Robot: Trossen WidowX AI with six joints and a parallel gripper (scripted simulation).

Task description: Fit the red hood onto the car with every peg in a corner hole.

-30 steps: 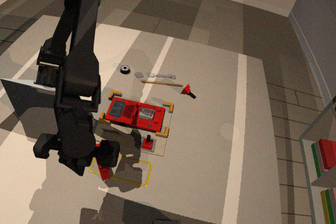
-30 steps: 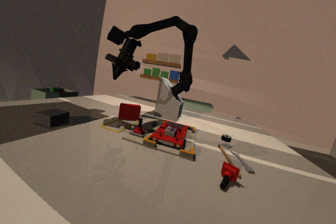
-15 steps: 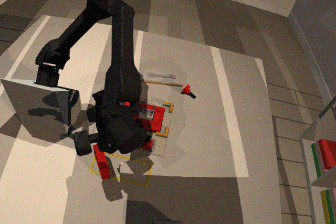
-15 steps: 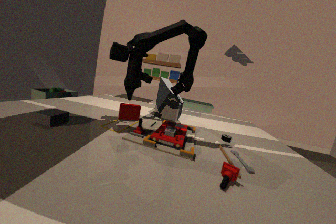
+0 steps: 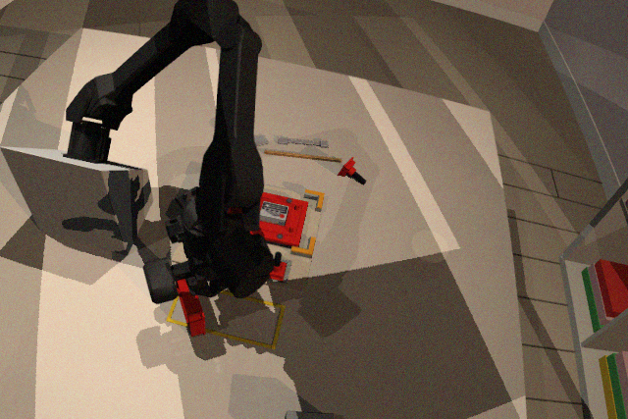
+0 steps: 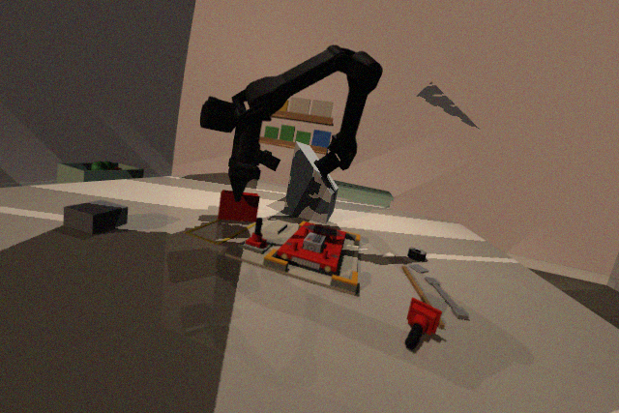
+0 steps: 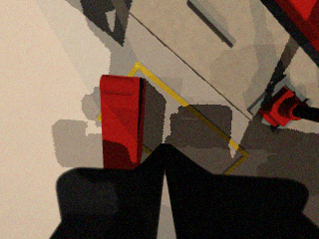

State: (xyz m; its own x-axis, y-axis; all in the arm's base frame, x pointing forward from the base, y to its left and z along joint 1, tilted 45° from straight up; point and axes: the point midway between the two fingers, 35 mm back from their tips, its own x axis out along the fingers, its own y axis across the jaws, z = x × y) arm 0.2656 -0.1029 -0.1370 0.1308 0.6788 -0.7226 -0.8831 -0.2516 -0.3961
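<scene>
The red hood (image 5: 191,310) (image 6: 229,207) (image 7: 120,110) stands upright on a narrow side, across one end of the yellow outline (image 5: 280,328) (image 7: 169,88). My gripper (image 6: 239,197) (image 7: 164,148) is shut and empty, pointing down. In the wrist view its tips appear just right of the hood; in the exterior view they overlap the hood's upper part. Their exact height is unclear. The red chassis (image 5: 296,224) (image 6: 334,247) sits in the jig (image 5: 315,198) (image 6: 347,280) with the grey engine block (image 5: 274,213) (image 6: 313,242) on it. My arm hides the chassis's left part in the top view.
A red piece with a black stem (image 5: 279,271) (image 6: 256,241) (image 7: 279,107) stands between chassis and outline. Beyond the jig lie a wooden stick (image 5: 302,155), a grey wrench-like bar (image 5: 302,141) and a red-and-black piece (image 5: 348,168) (image 6: 423,317). A dark box (image 6: 82,219) stands farther off.
</scene>
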